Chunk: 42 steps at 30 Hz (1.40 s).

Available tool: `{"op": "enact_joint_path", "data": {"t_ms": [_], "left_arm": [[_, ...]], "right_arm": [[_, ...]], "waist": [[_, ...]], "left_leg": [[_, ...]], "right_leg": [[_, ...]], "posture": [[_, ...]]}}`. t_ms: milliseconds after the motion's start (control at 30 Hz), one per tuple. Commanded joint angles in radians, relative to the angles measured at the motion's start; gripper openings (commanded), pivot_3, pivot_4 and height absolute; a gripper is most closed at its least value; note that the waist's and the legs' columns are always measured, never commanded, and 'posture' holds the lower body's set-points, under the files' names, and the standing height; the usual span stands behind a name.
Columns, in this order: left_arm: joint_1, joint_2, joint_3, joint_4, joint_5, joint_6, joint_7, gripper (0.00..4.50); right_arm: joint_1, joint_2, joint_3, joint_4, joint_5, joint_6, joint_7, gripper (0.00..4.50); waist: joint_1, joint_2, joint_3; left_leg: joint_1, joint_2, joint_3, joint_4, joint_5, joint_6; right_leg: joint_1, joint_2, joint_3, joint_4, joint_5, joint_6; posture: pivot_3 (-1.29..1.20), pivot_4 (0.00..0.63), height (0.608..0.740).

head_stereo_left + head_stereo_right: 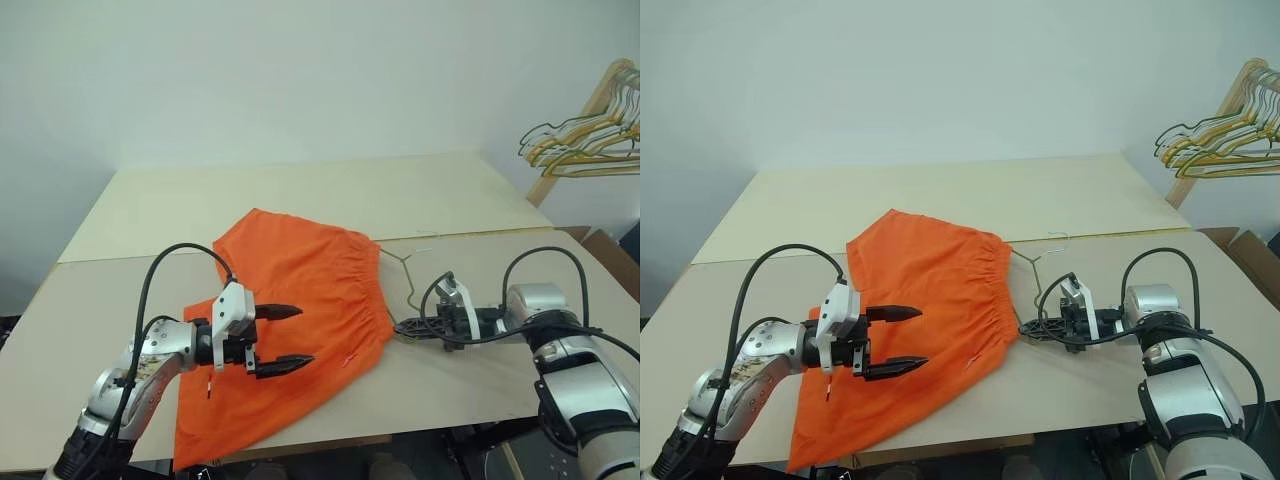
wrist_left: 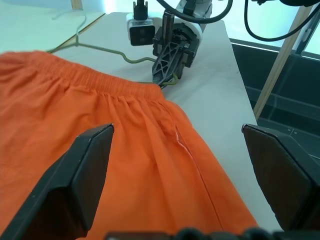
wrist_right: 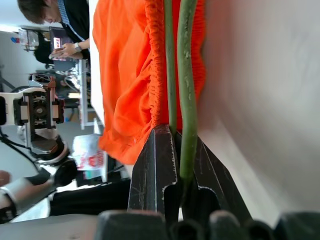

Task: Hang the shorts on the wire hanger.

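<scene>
So we've got the shorts spread flat on the bench, bright orange, gathered waistband facing our right side, with one leg end hanging off the near edge. The wire hanger lies on the bench just beside that waistband, thin olive-green wire, its hook pointing away from us toward the far side, and its near end running right up to the edge of the elastic.

Our right end effector is down low at bench level, pointing left toward the shorts, fingers pinched tight on the hanger's wire. In the right wrist view we can see the green wire running straight out from between the closed black fingers to the bunched orange waistband.

Our left end effector hovers above the middle of the shorts, pointing right, fingers spread wide with nothing between them. It's not touching the fabric.

Off to the far right there's a wooden rack with a bunch of yellow and grey hangers. A person sits in the background of the right wrist view
</scene>
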Motion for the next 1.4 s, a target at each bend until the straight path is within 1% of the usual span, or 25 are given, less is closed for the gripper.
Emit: {"op": "enact_joint_path", "data": {"t_ms": [33,200,333,467,533,633,700,833,933,1000,1133,1233,1300,1400], "left_arm": [[-0.006,0.006,0.007,-0.026,-0.004,-0.015,0.0,4.45],[-0.038,0.015,0.014,-0.016,-0.004,-0.014,-0.004,4.45],[-0.117,-0.007,0.016,0.015,0.028,-0.038,0.032,4.45],[-0.274,-0.043,0.032,0.096,0.095,-0.069,0.123,4.45],[-0.38,-0.061,0.063,0.162,0.105,-0.09,0.157,4.45],[-0.543,-0.051,0.105,0.28,0.098,-0.116,0.15,4.45],[-0.622,-0.025,0.104,0.363,0.114,-0.148,0.104,4.45],[-0.792,0.033,0.049,0.582,0.187,-0.249,-0.041,4.45],[-0.884,0.059,0.007,0.713,0.214,-0.321,-0.199,4.45],[-0.94,0.087,-0.037,0.81,0.246,-0.399,-0.344,4.45],[-1.061,0.09,-0.096,1.017,0.293,-0.475,-0.499,4.45],[-1.114,0.104,-0.17,1.107,0.29,-0.528,-0.548,4.45],[-1.148,0.1,-0.205,1.178,0.323,-0.579,-0.548,4.45],[-1.195,0.105,-0.294,1.264,0.345,-0.635,-0.548,4.45]], "right_arm": [[0.036,-0.005,-0.056,-0.174,-0.037,-0.091,-0.112,0.0],[0.109,-0.024,-0.091,-0.464,-0.057,-0.168,-0.205,0.0],[0.117,-0.027,-0.105,-0.603,-0.079,-0.209,-0.281,0.0],[0.136,-0.042,-0.081,-0.729,-0.111,-0.285,-0.303,0.0],[0.132,-0.032,-0.078,-0.759,-0.113,-0.284,-0.321,0.0],[0.144,-0.029,-0.039,-0.813,-0.156,-0.335,-0.351,0.0],[0.153,-0.026,-0.018,-0.837,-0.181,-0.369,-0.366,0.0],[0.161,-0.016,0.026,-0.881,-0.213,-0.398,-0.38,0.0],[0.166,-0.016,0.063,-0.904,-0.255,-0.438,-0.391,0.0],[0.161,-0.008,0.072,-0.913,-0.265,-0.449,-0.398,0.0],[0.143,0.006,0.088,-0.922,-0.291,-0.457,-0.409,0.0],[0.129,0.02,0.092,-0.922,-0.301,-0.461,-0.418,0.0],[0.125,0.025,0.098,-0.931,-0.312,-0.47,-0.422,0.0],[0.118,0.037,0.104,-0.946,-0.316,-0.458,-0.426,0.0]], "waist": [[0.0,0.0,0.0],[-0.001,0.0,0.0],[-0.003,0.0,0.0],[0.003,0.0,0.0],[0.004,0.0,0.0],[0.004,-0.001,0.0],[0.0,-0.001,0.0],[-0.01,-0.001,0.0],[-0.01,-0.001,0.0],[-0.01,-0.001,0.0],[-0.012,-0.001,0.0],[-0.013,-0.001,0.0],[-0.013,-0.001,0.0],[-0.014,-0.002,0.001]], "left_leg": [[0.0,0.0,0.0,0.0,0.0,0.0],[-0.001,0.0,0.0,0.0,0.0,0.0],[-0.001,0.0,0.0,0.0,-0.003,0.006],[-0.001,0.0,-0.001,0.0,-0.003,0.006],[-0.001,-0.001,-0.001,0.0,0.0,0.001],[-0.002,-0.001,-0.001,0.001,0.001,-0.001],[-0.002,-0.001,0.0,0.0,0.001,-0.001],[-0.002,-0.001,0.0,0.0,0.001,-0.001],[-0.002,-0.002,0.0,0.0,0.001,-0.001],[-0.002,-0.002,0.0,0.0,0.001,-0.001],[-0.002,-0.001,0.0,0.0,0.001,-0.001],[-0.002,-0.001,0.0,0.001,0.001,0.0],[-0.002,-0.001,0.0,0.002,0.0,0.001],[-0.003,-0.001,0.0,0.002,0.0,0.001]], "right_leg": [[0.0,0.0,0.0,0.0,0.0,0.0],[-0.001,0.0,0.0,0.001,0.0,0.0],[-0.001,0.0,0.0,0.001,0.0,0.0],[-0.001,0.0,0.0,0.001,0.0,0.0],[-0.001,0.0,0.0,0.0,0.0,0.0],[-0.001,0.0,-0.001,-0.001,0.001,0.0],[-0.001,0.0,0.0,-0.001,0.001,0.001],[-0.001,0.0,-0.001,-0.001,0.001,0.001],[-0.001,0.0,-0.001,-0.001,0.001,0.001],[-0.001,0.0,-0.001,-0.001,0.001,0.001],[0.0,0.001,-0.001,0.0,0.001,0.001],[0.0,0.001,-0.001,0.001,0.001,0.001],[-0.001,0.001,-0.001,0.004,0.001,0.001],[-0.001,0.001,-0.001,0.005,0.001,0.001]], "posture": [[0.04,0.0,0.74],[0.03,0.0,0.74],[0.03,0.0,0.74],[0.03,0.0,0.74],[0.03,0.0,0.74],[0.04,0.0,0.74],[0.04,0.0,0.74],[0.04,0.0,0.74],[0.04,0.0,0.74],[0.04,0.0,0.74],[0.03,0.0,0.74],[0.03,0.0,0.74],[0.03,0.0,0.74],[0.02,0.0,0.74]]}}
